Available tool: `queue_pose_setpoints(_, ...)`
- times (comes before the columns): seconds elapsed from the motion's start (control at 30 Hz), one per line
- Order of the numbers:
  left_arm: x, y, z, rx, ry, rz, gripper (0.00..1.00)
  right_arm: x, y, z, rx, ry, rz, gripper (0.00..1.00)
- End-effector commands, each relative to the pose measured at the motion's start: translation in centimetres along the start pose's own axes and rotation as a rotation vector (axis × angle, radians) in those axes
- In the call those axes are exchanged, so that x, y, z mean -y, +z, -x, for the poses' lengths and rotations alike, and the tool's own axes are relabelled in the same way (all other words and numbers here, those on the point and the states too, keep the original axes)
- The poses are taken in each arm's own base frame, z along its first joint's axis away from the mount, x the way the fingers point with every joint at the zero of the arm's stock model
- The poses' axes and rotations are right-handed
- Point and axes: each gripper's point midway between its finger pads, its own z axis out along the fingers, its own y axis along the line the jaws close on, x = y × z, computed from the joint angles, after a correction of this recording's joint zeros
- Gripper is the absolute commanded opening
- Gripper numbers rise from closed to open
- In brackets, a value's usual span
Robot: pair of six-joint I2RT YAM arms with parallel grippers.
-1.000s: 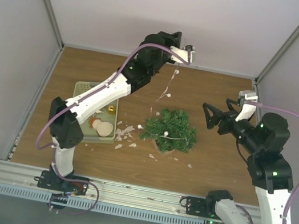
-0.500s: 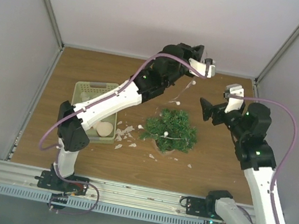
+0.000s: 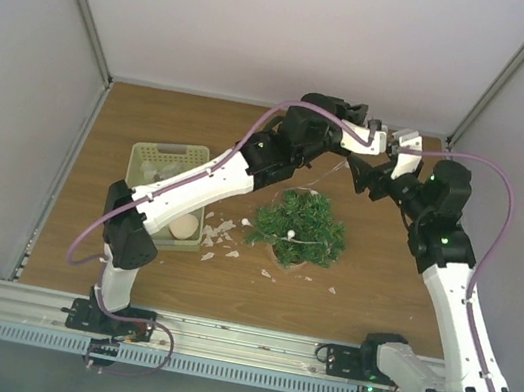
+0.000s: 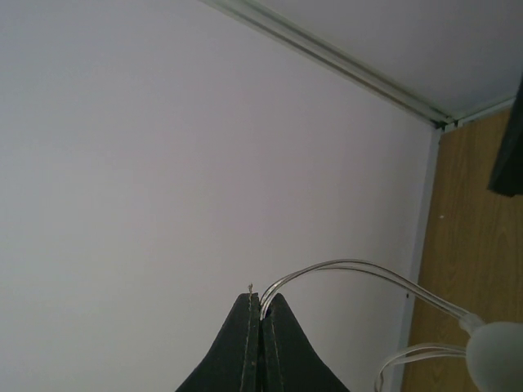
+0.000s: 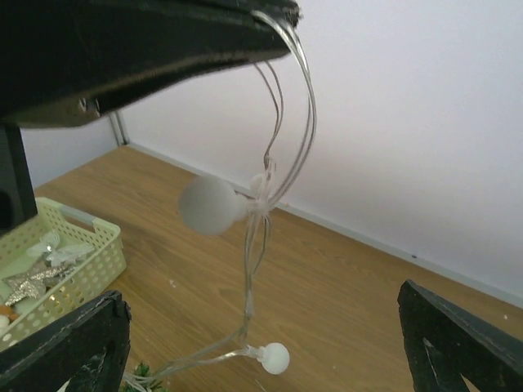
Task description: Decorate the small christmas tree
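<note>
**A:** What are your grippers holding?

**B:** Your left gripper [image 4: 260, 300] is clenched on the thin clear wire [image 5: 282, 122] of a light string, up near the white back wall [image 3: 272, 25]. Your right gripper [image 5: 260, 294] is released, with its jaws wide. The wire and a round white bulb [image 5: 214, 204] hang between them, touching neither.

**A:** And the small christmas tree?

**B:** The small christmas tree [image 3: 300, 223] has bushy dark green needles over a round brownish pot. It stands mid-tabletop, nearer your bases than both grippers. The wire trails down onto its branches.

**A:** Room around it?

**B:** A pale green plastic tray [image 3: 153, 150] lies to its left, with white scraps [image 3: 220, 232] between the two. On its right, bare wooden tabletop [image 3: 380, 278] reaches the side wall.
</note>
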Motion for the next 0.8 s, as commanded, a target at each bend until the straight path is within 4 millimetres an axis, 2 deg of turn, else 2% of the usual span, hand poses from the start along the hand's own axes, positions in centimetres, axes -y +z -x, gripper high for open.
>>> queue_pose_setpoints(0.0,-0.9,-1.1,2.2,0.057,-0.064,0.015,0.0,-0.2,-0.3,2.5,0.065,-0.017,0.021,0.88)
queue_pose_setpoints(0.17,-0.1,-1.6,3.8,0.071,-0.063,-0.002,0.0,-0.1,0.2,2.2,0.055,-0.018,0.029,0.85)
queue_pose_setpoints(0.33,0.3,-2.4,4.5,0.071,-0.068,-0.027,0.0,-0.1,0.6,1.8,0.046,-0.016,0.04,0.84)
queue_pose_setpoints(0.77,-1.4,-3.3,5.7,0.084,-0.038,0.012,0.0,-0.4,1.3,0.2,0.019,0.007,0.071,0.85)
